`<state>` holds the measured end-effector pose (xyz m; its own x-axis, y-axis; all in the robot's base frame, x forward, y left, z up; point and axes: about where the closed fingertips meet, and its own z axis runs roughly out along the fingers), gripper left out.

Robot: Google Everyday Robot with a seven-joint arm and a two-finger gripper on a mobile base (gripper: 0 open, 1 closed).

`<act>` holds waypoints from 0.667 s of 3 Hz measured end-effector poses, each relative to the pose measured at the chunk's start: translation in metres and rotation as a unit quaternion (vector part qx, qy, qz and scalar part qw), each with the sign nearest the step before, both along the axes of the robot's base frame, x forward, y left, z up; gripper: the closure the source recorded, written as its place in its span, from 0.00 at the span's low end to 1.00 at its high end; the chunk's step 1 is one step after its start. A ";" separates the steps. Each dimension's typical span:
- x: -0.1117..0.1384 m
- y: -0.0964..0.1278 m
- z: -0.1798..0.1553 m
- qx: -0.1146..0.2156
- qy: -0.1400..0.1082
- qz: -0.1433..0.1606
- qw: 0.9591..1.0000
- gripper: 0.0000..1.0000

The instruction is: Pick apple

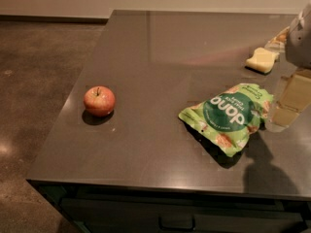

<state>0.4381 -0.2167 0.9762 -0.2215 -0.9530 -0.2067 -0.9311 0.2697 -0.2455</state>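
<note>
We find the apple (99,101) alone at the left of the table (146,149), stem up, well apart from the green snack bag (227,116) at centre right; the gripper (289,103) hangs at the right edge of the frame, just beside the bag; it is fully open; we judge the reach not yet begun; next it must cross leftward over the bag and descend onto the apple.
</note>
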 end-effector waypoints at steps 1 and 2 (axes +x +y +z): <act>0.000 0.000 0.001 0.000 -0.001 0.000 1.000 0.00; 0.015 0.022 0.004 0.001 -0.010 0.029 1.000 0.00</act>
